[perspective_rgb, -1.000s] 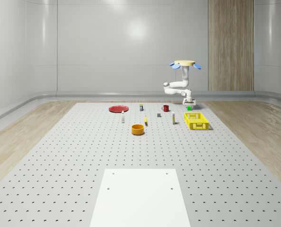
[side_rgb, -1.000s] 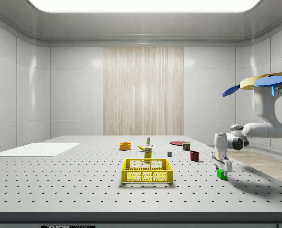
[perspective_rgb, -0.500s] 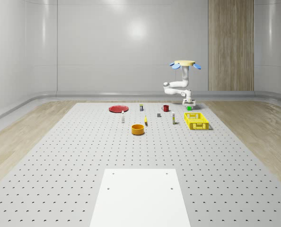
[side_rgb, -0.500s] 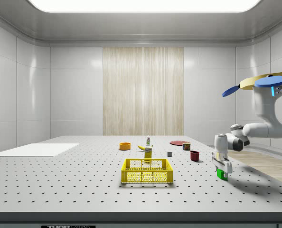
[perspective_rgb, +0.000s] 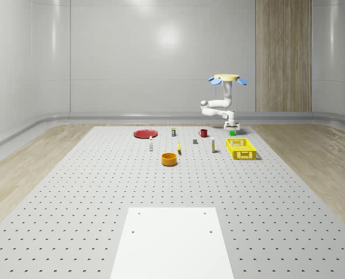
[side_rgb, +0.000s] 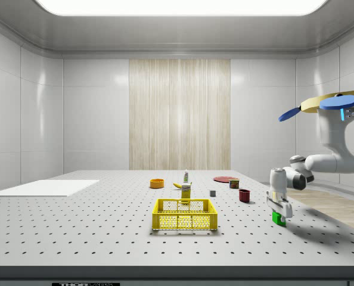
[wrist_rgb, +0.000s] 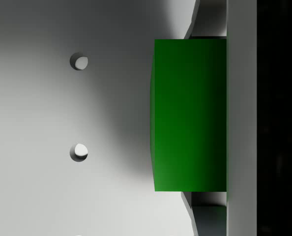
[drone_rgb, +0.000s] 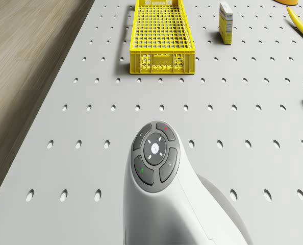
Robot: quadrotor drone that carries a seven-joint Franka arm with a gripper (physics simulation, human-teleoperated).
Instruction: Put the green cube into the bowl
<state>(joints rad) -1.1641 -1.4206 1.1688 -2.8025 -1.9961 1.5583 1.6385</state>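
The green cube (side_rgb: 278, 218) sits between the fingers of my gripper (side_rgb: 278, 213), which is shut on it at or just above the table, near the far right corner in the whole-scene view. In the wrist view the green cube (wrist_rgb: 190, 115) is clamped between both fingers (wrist_rgb: 207, 19), with the perforated tabletop right behind it. The drone (perspective_rgb: 226, 78) hovers above the table's far right edge, arm bent down to the green cube (perspective_rgb: 232, 133). The orange bowl (perspective_rgb: 169, 158) stands well to the whole-scene view's left of the gripper, nearer the camera; it is also the orange bowl (side_rgb: 157, 183) far behind the basket.
A yellow basket (perspective_rgb: 241, 148) stands just in front of the gripper, between it and the bowl's side of the table. A red mug (perspective_rgb: 202, 133), a grey block (perspective_rgb: 194, 140), a banana (perspective_rgb: 179, 149) and small cartons lie between. A red plate (perspective_rgb: 144, 133) is at the back left.
The gripper with the green cube is at about the same height as before. The drone and everything else on the table stay where they were.
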